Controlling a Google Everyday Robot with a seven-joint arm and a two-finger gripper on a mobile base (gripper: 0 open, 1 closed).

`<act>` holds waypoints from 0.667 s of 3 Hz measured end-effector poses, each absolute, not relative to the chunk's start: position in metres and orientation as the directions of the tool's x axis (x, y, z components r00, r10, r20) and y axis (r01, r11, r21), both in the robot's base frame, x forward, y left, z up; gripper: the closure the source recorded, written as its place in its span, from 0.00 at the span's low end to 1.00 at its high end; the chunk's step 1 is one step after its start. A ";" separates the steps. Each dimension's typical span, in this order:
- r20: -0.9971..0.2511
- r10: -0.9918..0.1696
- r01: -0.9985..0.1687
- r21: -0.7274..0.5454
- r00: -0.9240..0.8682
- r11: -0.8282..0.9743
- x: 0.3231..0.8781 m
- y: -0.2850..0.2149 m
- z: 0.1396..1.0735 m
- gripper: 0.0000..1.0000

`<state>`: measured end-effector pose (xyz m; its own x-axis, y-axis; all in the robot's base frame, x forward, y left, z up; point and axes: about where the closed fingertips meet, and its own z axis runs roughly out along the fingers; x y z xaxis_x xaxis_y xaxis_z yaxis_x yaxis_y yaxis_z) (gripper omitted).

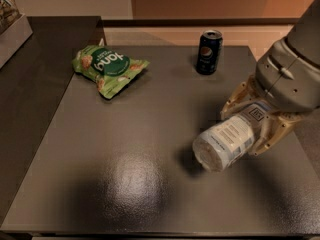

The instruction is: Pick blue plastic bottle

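At frame right, the beige two-fingered hand (252, 126) is clamping the clear pale-blue plastic bottle (227, 139) across its labelled middle, keeping it balanced, seemingly just off the dark grey surface (125, 174).

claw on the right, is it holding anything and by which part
Yes, the claw holds the blue plastic bottle, clamped across its labelled body, with the rounded end sticking out free.
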<state>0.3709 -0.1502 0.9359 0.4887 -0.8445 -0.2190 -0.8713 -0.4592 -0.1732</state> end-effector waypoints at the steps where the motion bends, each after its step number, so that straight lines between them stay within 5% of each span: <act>1: -0.214 -0.836 -0.859 -0.215 0.505 -0.464 0.369 -0.136 0.973 1.00; 2: -0.204 -0.828 -0.845 -0.258 0.522 -0.468 0.371 -0.123 1.001 1.00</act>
